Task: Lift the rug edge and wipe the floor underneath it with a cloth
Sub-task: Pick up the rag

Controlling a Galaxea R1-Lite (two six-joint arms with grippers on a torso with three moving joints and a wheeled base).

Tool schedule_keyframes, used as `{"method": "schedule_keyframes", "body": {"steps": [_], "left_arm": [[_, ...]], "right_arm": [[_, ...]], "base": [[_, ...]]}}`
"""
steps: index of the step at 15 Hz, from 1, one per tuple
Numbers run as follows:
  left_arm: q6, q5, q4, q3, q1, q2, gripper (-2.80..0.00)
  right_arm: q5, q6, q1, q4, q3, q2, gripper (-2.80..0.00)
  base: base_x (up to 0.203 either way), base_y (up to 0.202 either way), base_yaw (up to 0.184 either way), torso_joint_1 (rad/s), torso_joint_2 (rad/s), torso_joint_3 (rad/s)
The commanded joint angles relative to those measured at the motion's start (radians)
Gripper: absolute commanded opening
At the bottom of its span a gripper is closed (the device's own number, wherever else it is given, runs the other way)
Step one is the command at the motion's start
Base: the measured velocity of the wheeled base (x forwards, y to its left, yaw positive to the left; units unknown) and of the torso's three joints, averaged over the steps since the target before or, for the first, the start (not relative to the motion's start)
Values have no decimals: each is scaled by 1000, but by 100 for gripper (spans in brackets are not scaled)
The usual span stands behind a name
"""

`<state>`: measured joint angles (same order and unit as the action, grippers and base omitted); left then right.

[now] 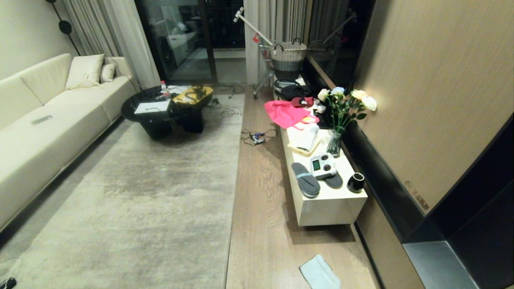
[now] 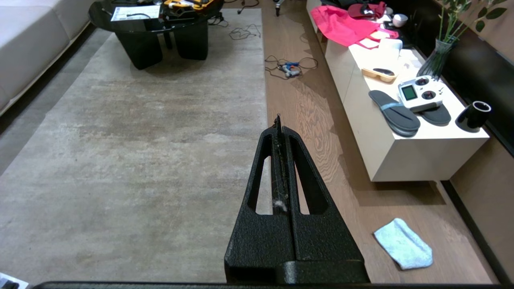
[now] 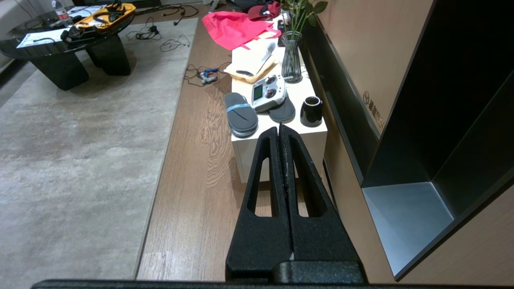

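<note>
The rug edge (image 1: 235,192) runs straight down the room, lying flat where the grey-beige rug meets the wood floor (image 1: 261,200). The pale blue cloth (image 1: 319,273) lies on the floor near me, between the rug and the wall. In the left wrist view, my left gripper (image 2: 278,118) is shut and empty, held high above the rug edge (image 2: 265,80), with the cloth (image 2: 403,243) lower to one side. My right gripper (image 3: 280,127) is also shut and empty, raised over the floor (image 3: 196,160) in front of the cabinet. Neither gripper shows in the head view.
A low cream cabinet (image 1: 333,208) along the right wall carries slippers, a controller, a black cup, a flower vase and pink fabric. Cables (image 1: 257,138) lie on the floor farther ahead. A black coffee table (image 1: 168,112) stands on the rug, with a sofa (image 1: 40,132) at the left.
</note>
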<state>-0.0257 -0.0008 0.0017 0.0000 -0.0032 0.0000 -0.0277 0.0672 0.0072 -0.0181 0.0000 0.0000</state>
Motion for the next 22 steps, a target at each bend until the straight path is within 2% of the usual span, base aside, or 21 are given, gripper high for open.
{"method": "schedule_keyframes", "body": {"steps": [1,8,22], "left_arm": [[0,-1,0,0,0,0,-280],[0,1,0,0,0,0,-280],[0,-1,0,0,0,0,-280]], "right_arm": [[0,0,0,0,0,1,-280],[-1,4,0,0,0,2,-280],[-31,42,0,-2,0,2,-280]], "base": [[0,0,0,0,0,0],[0,0,0,0,0,0],[0,0,0,-128,308,176]]}}
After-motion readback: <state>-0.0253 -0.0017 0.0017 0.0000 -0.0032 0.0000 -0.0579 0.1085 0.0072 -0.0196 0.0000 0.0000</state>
